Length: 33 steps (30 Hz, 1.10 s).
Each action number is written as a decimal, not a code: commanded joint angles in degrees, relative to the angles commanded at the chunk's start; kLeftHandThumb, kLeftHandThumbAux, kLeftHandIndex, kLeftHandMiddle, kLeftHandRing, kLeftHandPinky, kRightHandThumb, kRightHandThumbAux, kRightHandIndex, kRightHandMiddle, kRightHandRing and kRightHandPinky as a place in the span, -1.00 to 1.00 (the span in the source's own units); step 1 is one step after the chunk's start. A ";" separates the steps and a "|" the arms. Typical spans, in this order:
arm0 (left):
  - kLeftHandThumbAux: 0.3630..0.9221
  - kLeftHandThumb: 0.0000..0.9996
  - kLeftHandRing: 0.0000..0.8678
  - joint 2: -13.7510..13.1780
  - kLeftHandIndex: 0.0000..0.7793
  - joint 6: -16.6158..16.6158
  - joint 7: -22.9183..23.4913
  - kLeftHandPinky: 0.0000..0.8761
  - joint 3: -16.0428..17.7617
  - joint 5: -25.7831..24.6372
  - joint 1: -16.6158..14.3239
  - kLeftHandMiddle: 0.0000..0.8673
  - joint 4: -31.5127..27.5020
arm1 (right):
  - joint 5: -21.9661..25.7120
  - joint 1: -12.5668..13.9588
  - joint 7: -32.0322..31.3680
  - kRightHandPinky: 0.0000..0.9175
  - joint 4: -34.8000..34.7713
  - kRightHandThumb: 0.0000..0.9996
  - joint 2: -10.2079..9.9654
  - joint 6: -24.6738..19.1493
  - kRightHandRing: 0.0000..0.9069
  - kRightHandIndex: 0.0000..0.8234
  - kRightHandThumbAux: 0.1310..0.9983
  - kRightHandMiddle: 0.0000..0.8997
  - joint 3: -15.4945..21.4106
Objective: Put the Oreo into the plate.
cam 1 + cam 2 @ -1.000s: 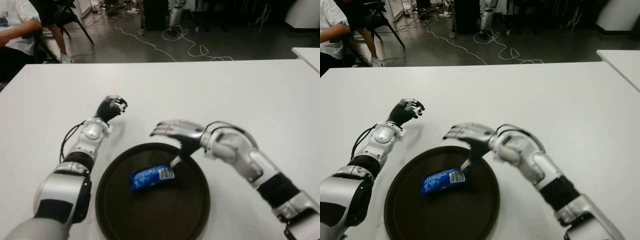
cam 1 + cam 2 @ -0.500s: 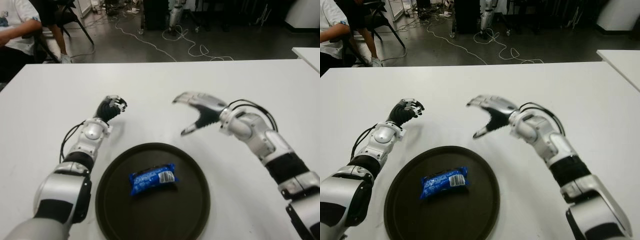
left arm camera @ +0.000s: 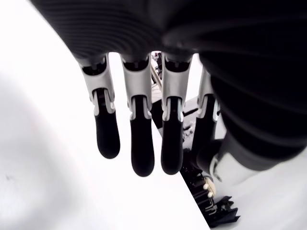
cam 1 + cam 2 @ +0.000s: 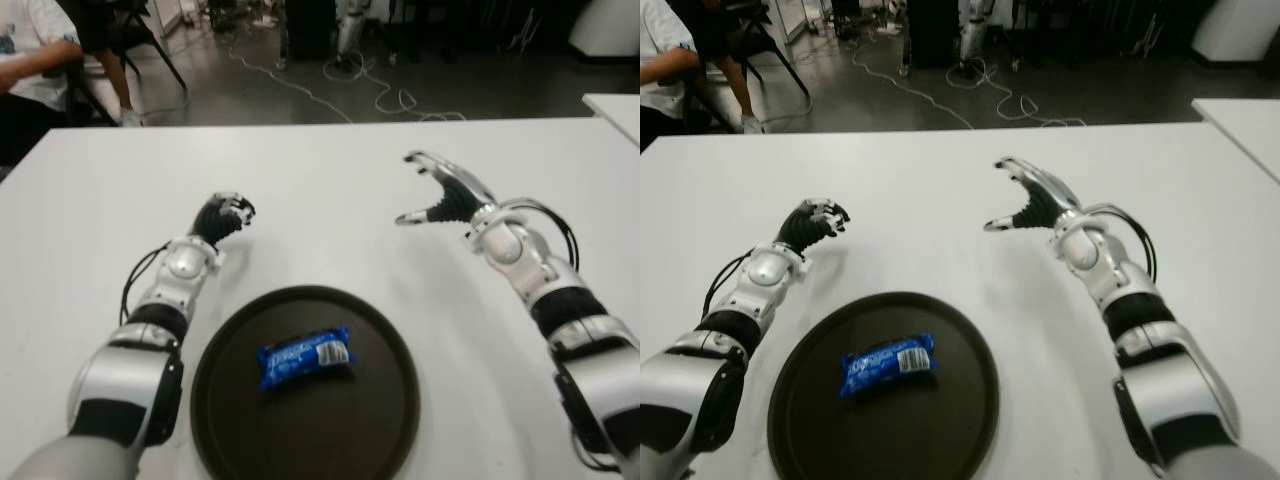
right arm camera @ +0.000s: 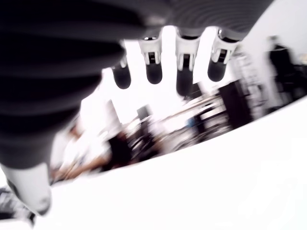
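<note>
Oreo pack (image 4: 305, 357) lying in dark plate (image 4: 240, 420) near worktop (image 4: 330, 190) front edge, right hand (image 4: 440, 195) raised clear, fingers spread and empty, left hand (image 4: 222, 214) fingers curled in eye views, wrist view shows nothing held

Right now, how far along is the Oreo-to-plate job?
Placement looks done: the Oreo pack lies inside the dark round plate. Nothing is in hand: the right hand is open above the white table; the left hand shows beyond the plate's left, curled, empty. Nothing visibly left.

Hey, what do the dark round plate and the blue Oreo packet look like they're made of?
The plate looks like matte dark brown plastic, though the material is uncertain: it has an even, dull surface and a thin raised rim. The Oreo packet looks like glossy printed plastic film, with crinkled ends and a white label patch.
</note>
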<state>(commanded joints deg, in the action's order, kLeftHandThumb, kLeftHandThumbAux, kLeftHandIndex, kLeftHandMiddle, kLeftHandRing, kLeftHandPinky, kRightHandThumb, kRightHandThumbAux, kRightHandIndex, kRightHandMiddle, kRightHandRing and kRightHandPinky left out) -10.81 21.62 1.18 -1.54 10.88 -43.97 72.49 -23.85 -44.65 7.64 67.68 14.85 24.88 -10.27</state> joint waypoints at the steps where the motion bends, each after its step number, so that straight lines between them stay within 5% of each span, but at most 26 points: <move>1: 0.04 0.89 0.04 0.00 0.24 0.03 -0.03 -0.09 -0.01 0.02 0.01 -0.01 0.01 | 1.55 -0.05 0.14 -0.42 1.48 -1.00 -0.67 0.18 -0.43 -0.55 0.33 -0.44 1.31; 5: 0.04 0.89 0.03 -0.13 0.25 0.23 -0.33 -0.10 -0.32 0.44 -0.03 0.00 0.10 | 13.12 -0.23 -2.83 -0.12 6.05 -0.96 -4.40 -1.05 -0.20 -0.40 0.35 -0.26 11.91; 8: 0.04 0.89 0.03 -0.21 0.25 0.62 -0.81 -0.10 -0.52 0.74 0.04 0.01 0.09 | 22.60 -0.37 -7.55 0.01 6.94 -0.88 -4.98 -4.31 -0.09 -0.33 0.33 -0.17 20.46; 11: 0.04 0.89 0.03 -0.24 0.25 0.83 -1.09 -0.11 -0.62 0.89 0.09 0.01 0.08 | 27.46 -0.89 -9.61 0.16 7.23 -0.77 -5.11 -7.18 0.05 -0.24 0.31 -0.05 24.87; 19: 0.04 0.88 0.03 -0.08 0.24 0.64 -1.12 -0.11 -0.41 0.70 0.07 0.01 0.22 | 30.32 -2.80 -11.45 0.18 7.39 -0.78 -4.74 -11.06 0.17 -0.17 0.23 0.10 27.65; 33: 0.04 0.89 0.01 0.16 0.26 0.59 -0.39 -0.13 0.12 0.06 0.03 0.01 0.31 | 30.94 -2.58 -15.00 0.15 7.32 -0.80 -4.75 -10.00 0.20 -0.11 0.17 0.17 29.28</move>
<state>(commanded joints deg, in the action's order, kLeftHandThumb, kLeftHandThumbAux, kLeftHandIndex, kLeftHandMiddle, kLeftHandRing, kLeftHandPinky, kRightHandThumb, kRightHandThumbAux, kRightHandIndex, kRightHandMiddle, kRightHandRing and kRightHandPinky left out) -10.65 22.21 0.79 -1.42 10.94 -43.95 72.80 7.09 -47.23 -7.36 75.01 10.10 14.88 19.01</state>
